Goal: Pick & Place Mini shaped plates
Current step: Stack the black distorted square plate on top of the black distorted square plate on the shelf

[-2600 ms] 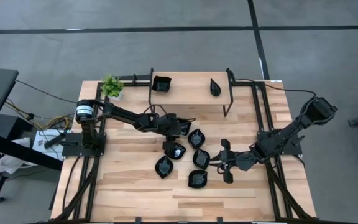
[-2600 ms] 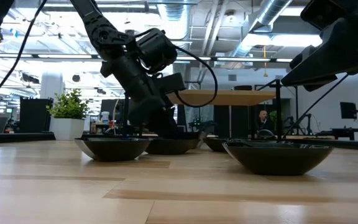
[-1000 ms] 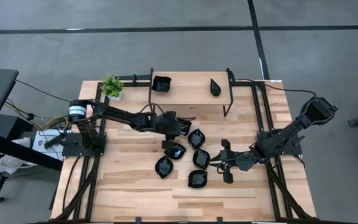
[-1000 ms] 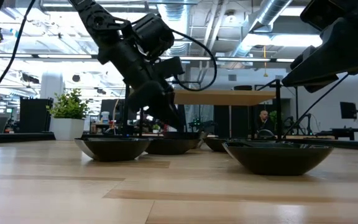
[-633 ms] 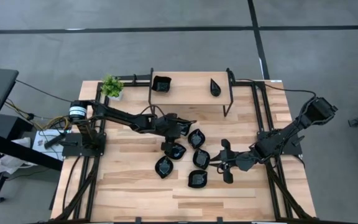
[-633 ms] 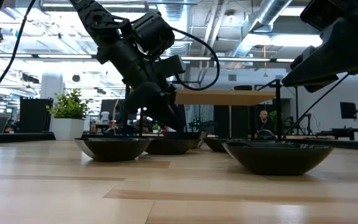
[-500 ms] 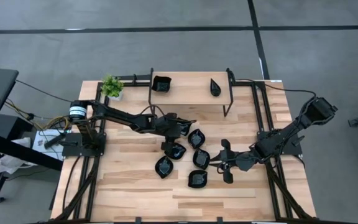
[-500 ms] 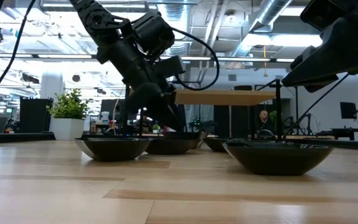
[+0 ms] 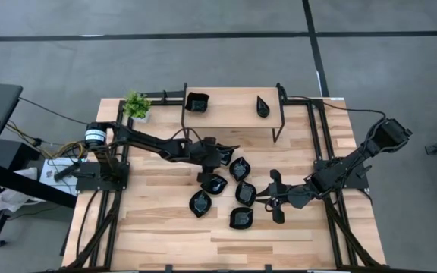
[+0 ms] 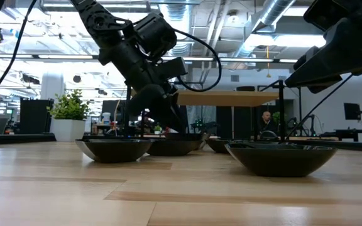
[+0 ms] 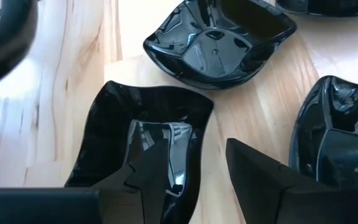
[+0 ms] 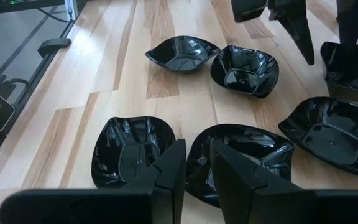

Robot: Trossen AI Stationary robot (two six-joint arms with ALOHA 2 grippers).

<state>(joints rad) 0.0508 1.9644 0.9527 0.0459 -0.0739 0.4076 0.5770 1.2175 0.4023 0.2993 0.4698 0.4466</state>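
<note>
Wooden table (image 9: pixel 158 227) bears black plates (image 9: pixel 241 218) and a potted plant (image 9: pixel 136 105).

Glossy black plates (image 11: pixel 219 37), smooth pale wood table (image 9: pixel 165 227), matt dark left tool (image 11: pixel 194 180)

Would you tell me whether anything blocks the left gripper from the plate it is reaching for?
Nothing visible does. The left gripper is open, straddling the rim of the square plate, with one finger already inside it.

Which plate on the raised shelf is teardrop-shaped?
The right plate, at the shelf's end on the right arm's side. It tapers to a point, while the left plate at the other end is square.
</note>
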